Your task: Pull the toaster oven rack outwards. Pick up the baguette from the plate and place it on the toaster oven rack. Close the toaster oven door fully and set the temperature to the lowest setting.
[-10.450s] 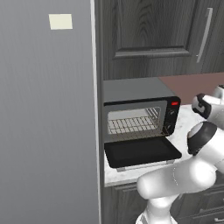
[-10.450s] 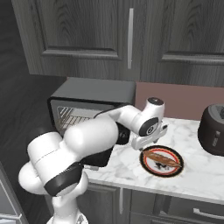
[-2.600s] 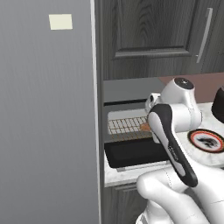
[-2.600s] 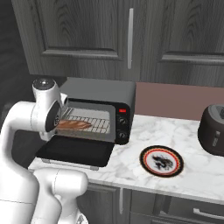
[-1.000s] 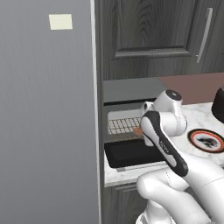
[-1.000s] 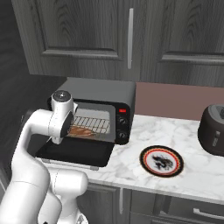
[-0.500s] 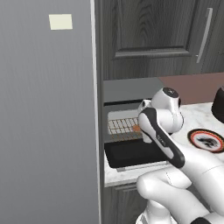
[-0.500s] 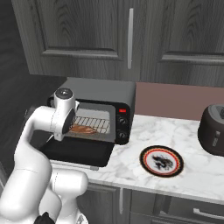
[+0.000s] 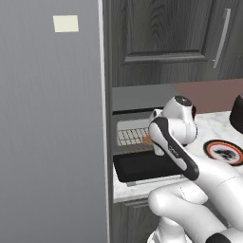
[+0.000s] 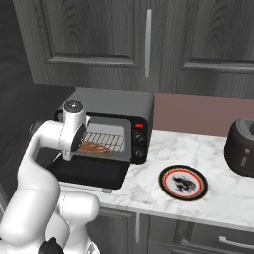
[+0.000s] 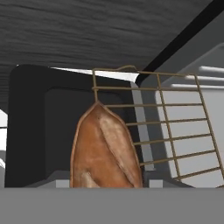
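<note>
The toaster oven (image 10: 113, 106) stands on the counter with its door (image 10: 88, 171) folded down flat. The rack (image 10: 108, 140) sticks out of the cavity over the door. My gripper (image 10: 84, 145) reaches in from the left, shut on the baguette (image 10: 95, 147), which hangs just above or on the rack's front bars. Close up in the hand view, the baguette (image 11: 105, 151) rises from between the hidden fingertips, with the rack (image 11: 179, 127) to its right and the door (image 11: 39, 127) behind. From the left, the rack (image 9: 132, 136) and a bit of baguette (image 9: 147, 140) peek past my arm. The plate (image 10: 183, 182) is bare.
Two black knobs (image 10: 138, 147) sit on the oven's right face under a red light. A large dark vessel (image 10: 242, 146) stands at the counter's far right. A tall grey panel (image 9: 52, 123) walls off the oven's left side. Dark cabinets hang above.
My hand has eased slightly closer to the oven mouth, carrying the baguette with it. The door, rack and plate have stayed where they were.
</note>
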